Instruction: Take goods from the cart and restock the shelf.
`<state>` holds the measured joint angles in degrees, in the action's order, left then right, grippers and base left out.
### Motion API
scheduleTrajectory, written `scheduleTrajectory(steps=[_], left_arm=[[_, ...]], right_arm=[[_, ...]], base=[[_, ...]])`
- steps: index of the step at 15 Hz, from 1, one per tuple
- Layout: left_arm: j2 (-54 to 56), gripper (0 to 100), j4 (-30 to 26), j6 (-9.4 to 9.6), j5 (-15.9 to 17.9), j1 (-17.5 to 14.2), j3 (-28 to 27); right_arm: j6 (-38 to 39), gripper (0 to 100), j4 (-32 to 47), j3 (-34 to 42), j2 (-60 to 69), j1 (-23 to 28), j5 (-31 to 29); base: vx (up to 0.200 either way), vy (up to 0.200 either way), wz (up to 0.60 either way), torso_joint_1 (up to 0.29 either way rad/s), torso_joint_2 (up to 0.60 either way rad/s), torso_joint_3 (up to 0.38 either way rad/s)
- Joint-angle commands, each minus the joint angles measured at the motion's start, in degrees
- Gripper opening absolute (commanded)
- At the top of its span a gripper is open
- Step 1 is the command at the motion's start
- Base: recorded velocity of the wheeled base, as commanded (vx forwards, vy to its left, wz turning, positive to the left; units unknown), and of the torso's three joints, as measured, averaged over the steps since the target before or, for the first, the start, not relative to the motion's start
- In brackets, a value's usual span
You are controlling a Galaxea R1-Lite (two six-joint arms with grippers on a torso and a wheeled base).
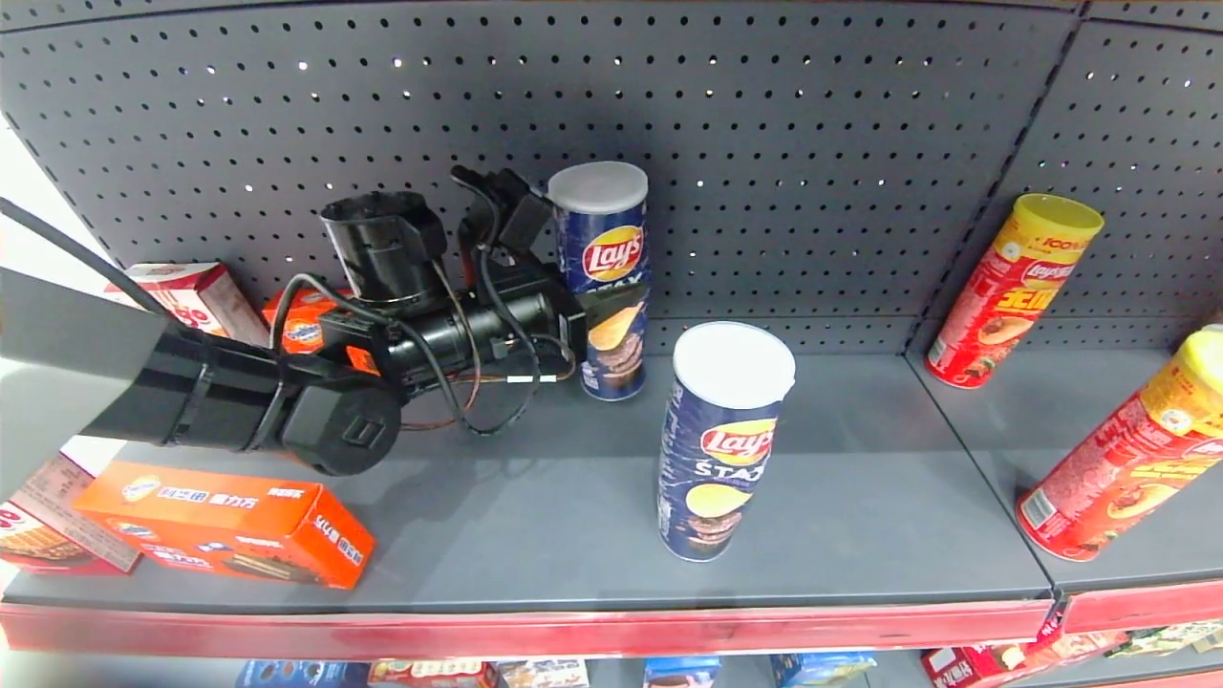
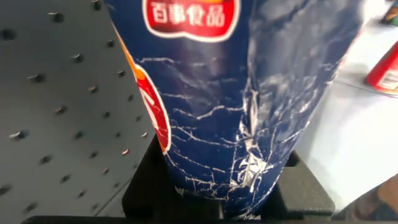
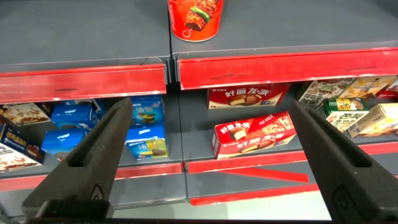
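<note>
The left gripper (image 1: 602, 325) stands clamped on a blue chip can (image 1: 602, 239) at the back edge of the shelf (image 1: 860, 497), jaws closed around the can's lower half, just in front of the pegboard (image 1: 812, 143). The can is upright: its long axis is vertical, its white lid is on top and its logo faces the shelf's front edge. In the left wrist view the can (image 2: 249, 93) sits close beside the pegboard (image 2: 56, 112). Whether its base rests on the shelf cannot be told. The step in hand appears to be setting this can down. The next move likely calls for parting the jaws and drawing the arm away without knocking it. A second blue can (image 1: 721, 449) stands upright nearer the front edge, apart from the first. The right gripper (image 3: 212, 106) hangs with jaws wide apart, holding nothing.
</note>
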<state>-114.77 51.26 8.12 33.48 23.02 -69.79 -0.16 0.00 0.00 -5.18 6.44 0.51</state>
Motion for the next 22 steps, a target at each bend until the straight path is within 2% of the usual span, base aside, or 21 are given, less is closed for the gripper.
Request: scheduleTrajectory(steps=[1, 3, 4, 6, 10, 17, 18, 22], left_arm=[[-1.9, 0, -0.1, -0.12, 1.6, 0.5, -1.0], [-2.4, 0, -0.5, -0.74, 5.4, 0.4, -0.9], [-2.6, 0, -2.2, -0.91, 5.7, 0.4, -1.1], [-3.8, 0, -4.2, -0.74, 5.7, 0.4, -3.1], [-6.3, 0, -4.3, -0.74, 5.8, 0.5, -6.2], [-9.0, 0, -3.6, -0.21, 5.6, 0.8, -7.1], [-9.1, 100, -3.4, -0.21, 5.5, 0.8, -7.0], [-8.9, 100, -2.8, -0.38, 5.4, 0.8, -6.9]], right_arm=[[0.0, 100, 0.0, 0.0, -0.2, 0.0, 0.0], [0.0, 100, 0.0, 0.0, -0.2, 0.0, 0.0], [0.0, 100, 0.0, 0.0, -0.2, 0.0, 0.0], [0.0, 100, 0.0, 0.0, -0.2, 0.0, 0.0], [0.0, 100, 0.0, 0.0, -0.2, 0.0, 0.0], [0.0, 100, 0.0, 0.0, -0.2, 0.0, 0.0], [0.0, 100, 0.0, 0.0, -0.2, 0.0, 0.0], [0.0, 100, 0.1, 0.0, -0.2, 0.0, 0.0]], base=[[0.000, 0.000, 0.00, 0.000, 0.00, 0.000], [0.000, 0.000, 0.00, 0.000, 0.00, 0.000], [0.000, 0.000, 0.00, 0.000, 0.00, 0.000], [0.000, 0.000, 0.00, 0.000, 0.00, 0.000], [0.000, 0.000, 0.00, 0.000, 0.00, 0.000], [0.000, 0.000, 0.00, 0.000, 0.00, 0.000], [0.000, 0.000, 0.00, 0.000, 0.00, 0.000], [0.000, 0.000, 0.00, 0.000, 0.00, 0.000]])
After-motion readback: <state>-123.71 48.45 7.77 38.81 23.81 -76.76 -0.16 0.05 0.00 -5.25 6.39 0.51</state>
